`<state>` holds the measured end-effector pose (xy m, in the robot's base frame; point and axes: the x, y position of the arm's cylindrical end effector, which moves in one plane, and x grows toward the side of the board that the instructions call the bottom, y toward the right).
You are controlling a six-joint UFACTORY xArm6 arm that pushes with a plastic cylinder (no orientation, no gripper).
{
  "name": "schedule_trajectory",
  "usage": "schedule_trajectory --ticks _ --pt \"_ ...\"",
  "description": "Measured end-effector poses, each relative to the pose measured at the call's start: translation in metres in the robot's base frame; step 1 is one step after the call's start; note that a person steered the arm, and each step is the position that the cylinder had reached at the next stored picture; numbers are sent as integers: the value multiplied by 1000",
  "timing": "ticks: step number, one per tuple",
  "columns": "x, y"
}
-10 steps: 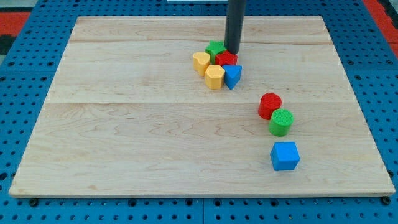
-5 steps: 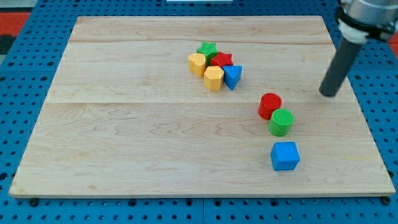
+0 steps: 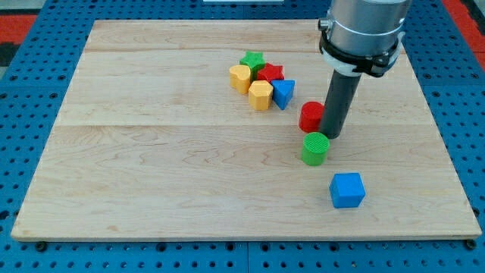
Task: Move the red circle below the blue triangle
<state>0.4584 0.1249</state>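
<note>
The red circle [image 3: 310, 117] lies right of the board's middle, below and to the right of the blue triangle [image 3: 283, 93]. My tip [image 3: 331, 136] stands against the red circle's right side, touching it. The blue triangle sits at the right end of a tight cluster with a red star [image 3: 270, 74], a green star [image 3: 252, 60], a yellow hexagon [image 3: 260, 95] and a yellow heart-like block [image 3: 239, 76].
A green circle [image 3: 315, 149] lies just below the red circle and my tip. A blue cube [image 3: 347, 189] lies lower right. The wooden board [image 3: 151, 167] rests on a blue pegboard.
My tip swung from the cluster's top out to the right, then came in against the red circle. The red and green circles have both shifted left.
</note>
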Motion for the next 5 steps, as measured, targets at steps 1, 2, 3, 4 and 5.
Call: schedule_trajectory --ticks 1,2,3,4,5 --pt "-14 7" --pt "-16 3" --pt "-19 -12" --pt "-32 12" --pt "-30 2"
